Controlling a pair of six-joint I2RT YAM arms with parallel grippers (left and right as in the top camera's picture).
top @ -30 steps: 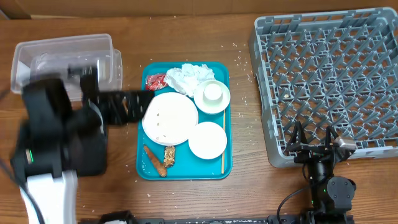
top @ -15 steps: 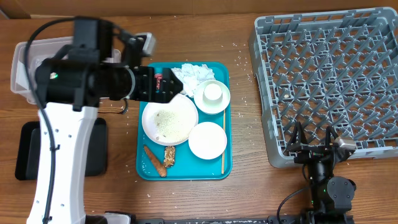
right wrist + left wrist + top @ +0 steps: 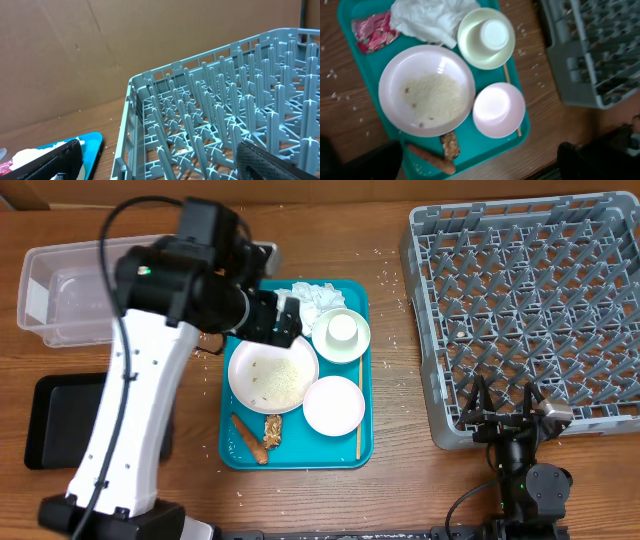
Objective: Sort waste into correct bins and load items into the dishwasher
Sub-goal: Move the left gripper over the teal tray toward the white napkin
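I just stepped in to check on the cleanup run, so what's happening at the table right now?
The left gripper hovers open over the teal tray, near the red wrapper and the crumpled napkin, holding nothing. The plate with rice, a bowl, the cup in a second bowl, the carrot stick and the brown chunk all sit on the tray. The right gripper sits open by the grey dish rack, which holds no dishes yet.

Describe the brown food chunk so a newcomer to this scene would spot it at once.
Start at the teal tray on the table, and go to its edge nearest the robot, just past the big plate of rice. Two scraps lie there side by side: the chunk is the short, crumbly brown one, not the long thin orange stick.
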